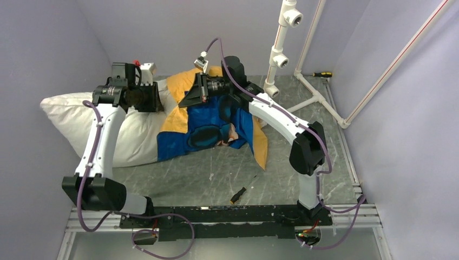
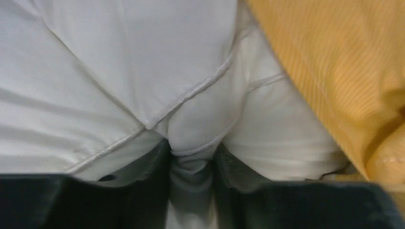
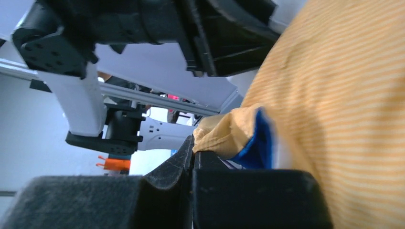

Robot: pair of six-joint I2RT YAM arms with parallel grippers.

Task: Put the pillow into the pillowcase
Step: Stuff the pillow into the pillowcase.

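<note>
Left gripper point(image 2: 191, 164) pinches a fold of the pillow point(image 2: 110, 71) between its jaws (fabric bunched tight). Right gripper point(image 3: 193, 155), jaws together, clamps the pillowcase point(image 3: 334, 109) by its orange edge, further right.

pillow point(image 1: 65, 116) left on table point(image 1: 216, 179), pillowcase point(image 1: 216, 122) over its right end, pipe frame point(image 1: 281, 54) behind right
</note>
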